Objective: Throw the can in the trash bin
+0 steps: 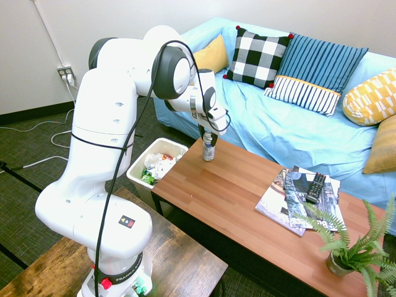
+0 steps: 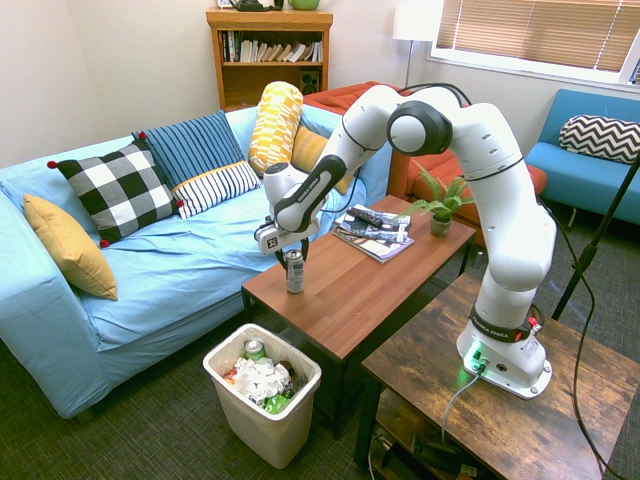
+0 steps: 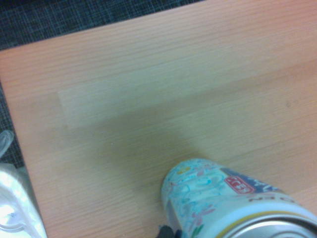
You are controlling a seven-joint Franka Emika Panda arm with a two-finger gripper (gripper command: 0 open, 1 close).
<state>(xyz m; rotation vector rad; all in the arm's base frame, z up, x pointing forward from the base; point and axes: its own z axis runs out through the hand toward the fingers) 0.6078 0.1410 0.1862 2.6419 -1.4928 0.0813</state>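
You had the can [image 2: 294, 271] standing upright on the wooden coffee table [image 2: 370, 285], near the corner closest to the sofa [image 2: 150, 260] and above the white trash bin [image 2: 262, 405] on the floor beside that end. I judged it a light, thin-walled drink can — stiff enough when taken across its round body, but smooth and easy to dent or squirt out of a hard pinch; if empty it would tip at a nudge. The upper body, just under the rim, looked the best place to take hold.

Your gripper [image 2: 291, 250] pointed straight down over the can, its fingers reaching down around the top of it. The wrist view showed the can's pale printed side and rim close by. The fingers stood on either side of the can's top — whether they already pressed the metal or stood a little clear, I could not tell from either outside view.
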